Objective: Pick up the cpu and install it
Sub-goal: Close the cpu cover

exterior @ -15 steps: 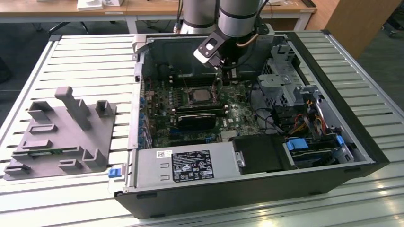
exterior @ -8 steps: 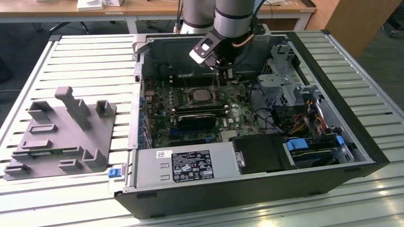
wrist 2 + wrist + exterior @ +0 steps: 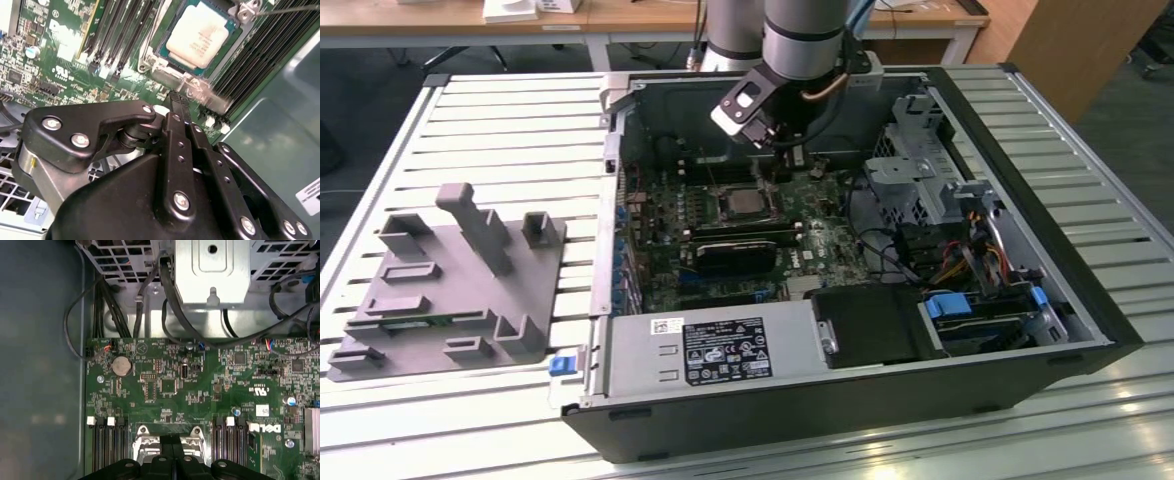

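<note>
In the first wrist view, my gripper (image 3: 172,442) covers most of the socket frame (image 3: 142,432). In the second wrist view, the picture's edge cuts that frame off.

Dull silver metal cpu (image 3: 197,37), matt black tool (image 3: 178,99), grey plastic fixture (image 3: 447,285)

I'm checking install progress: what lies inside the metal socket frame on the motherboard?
The flat, square, silver-topped cpu lies inside the metal socket frame, with its top uncovered. The chip hides the socket contacts beneath it, so its seating cannot be confirmed.
</note>
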Controlling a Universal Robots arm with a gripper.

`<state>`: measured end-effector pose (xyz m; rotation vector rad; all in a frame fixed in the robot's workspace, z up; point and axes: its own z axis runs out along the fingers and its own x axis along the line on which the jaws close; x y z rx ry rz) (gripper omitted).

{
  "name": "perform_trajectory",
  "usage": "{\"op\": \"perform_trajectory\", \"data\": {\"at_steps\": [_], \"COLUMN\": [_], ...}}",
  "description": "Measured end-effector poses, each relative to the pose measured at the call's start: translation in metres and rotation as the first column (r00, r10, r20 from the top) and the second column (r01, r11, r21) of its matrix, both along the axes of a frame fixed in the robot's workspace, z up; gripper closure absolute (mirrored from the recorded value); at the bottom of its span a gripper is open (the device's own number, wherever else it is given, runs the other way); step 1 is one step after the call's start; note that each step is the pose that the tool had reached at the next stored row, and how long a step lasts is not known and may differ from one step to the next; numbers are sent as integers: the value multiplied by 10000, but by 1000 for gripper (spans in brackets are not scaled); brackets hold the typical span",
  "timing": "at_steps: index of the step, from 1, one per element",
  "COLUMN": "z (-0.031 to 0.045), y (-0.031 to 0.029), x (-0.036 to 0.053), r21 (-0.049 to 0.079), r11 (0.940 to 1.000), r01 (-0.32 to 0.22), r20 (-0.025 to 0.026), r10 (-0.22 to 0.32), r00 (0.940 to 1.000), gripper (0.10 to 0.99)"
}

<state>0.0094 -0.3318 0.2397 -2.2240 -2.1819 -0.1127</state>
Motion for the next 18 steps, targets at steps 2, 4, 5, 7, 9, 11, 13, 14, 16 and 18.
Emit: {"op": "perform_trajectory", "data": {"at_steps": [2, 4, 5, 7, 9, 11, 13, 14, 16, 18], "z": [-1, -2, -4, -9, -18, -33, -51, -58, -66, -74], "y": [0, 0, 0, 0, 1, 0, 0, 0, 0, 0], "x": [-30, -63, -80, -125, -180, -238, -293, -307, -313, -317], "r21": [-1, -1, 0, 2, 2, 1, 0, 0, 1, 4], "r11": [10000, 10000, 10000, 10000, 10000, 10000, 10000, 10000, 10000, 10000], "r01": [0, 1, 1, -1, 1, 0, 1, 1, 1, 1], "r20": [0, -1, 0, 1, 0, 1, 1, 2, 0, 1], "r10": [0, -1, -1, 1, -1, 0, -1, -1, -1, -1], "r00": [10000, 10000, 10000, 10000, 10000, 10000, 10000, 10000, 10000, 10000], "gripper": [980, 980, 980, 980, 980, 980, 980, 980, 980, 980]}}
